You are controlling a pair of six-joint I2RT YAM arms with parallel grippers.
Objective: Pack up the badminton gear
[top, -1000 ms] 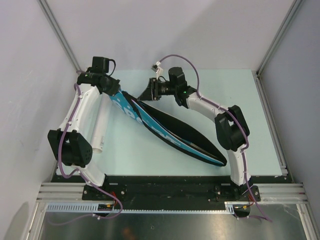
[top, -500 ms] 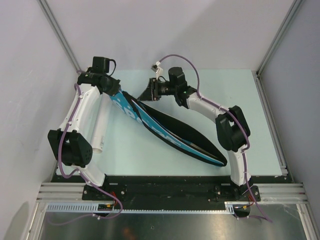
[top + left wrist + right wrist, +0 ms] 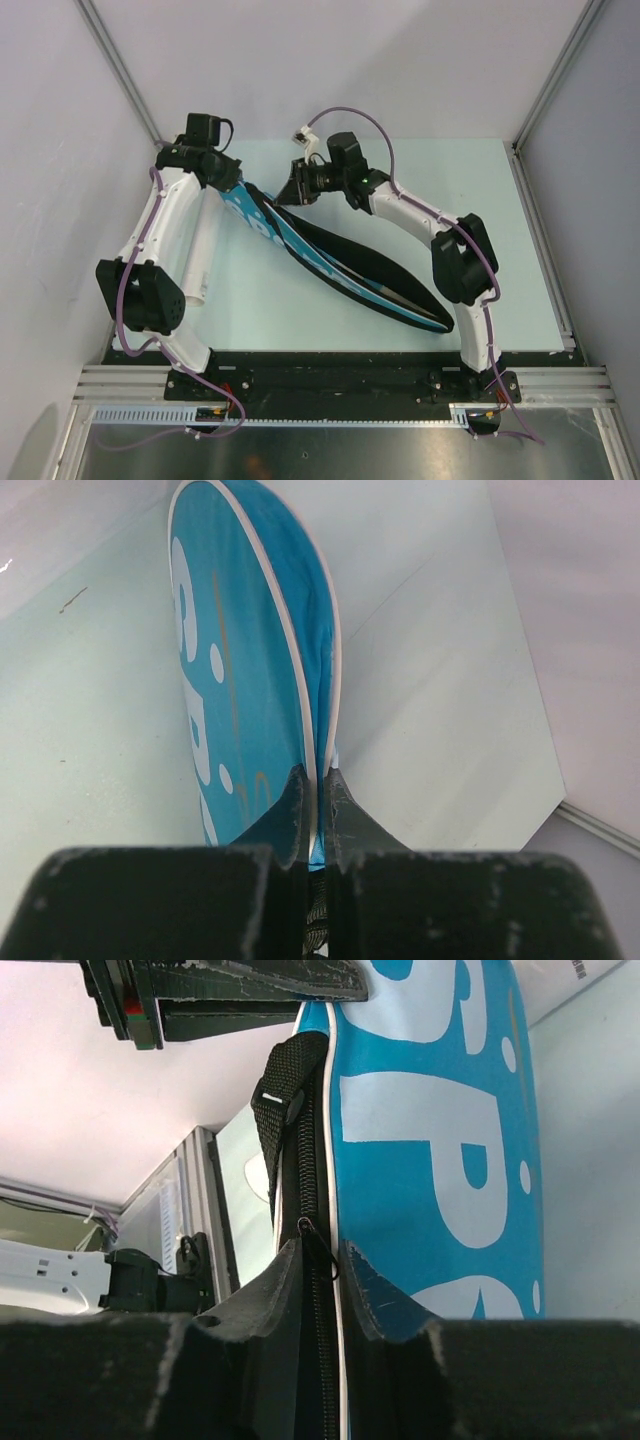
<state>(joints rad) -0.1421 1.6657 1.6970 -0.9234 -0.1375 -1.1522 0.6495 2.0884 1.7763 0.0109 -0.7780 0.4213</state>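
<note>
Desk: racket bag lies diagonally, long axis far-left to near-right. Left end effector is clenched on the bag's far-end edge. Right end effector straddles the zipper pull; grip cannot be confirmed.

On table: racket bag laid diagonally, from upper left of centre to lower right of top view. Left of it, near table's left edge: tube (partly hidden under left arm). At bag's upper-left end, left gripper set on bag edge. Just right of that, right gripper placed astride zipper edge; zipper pull seen between its fingers.
</note>
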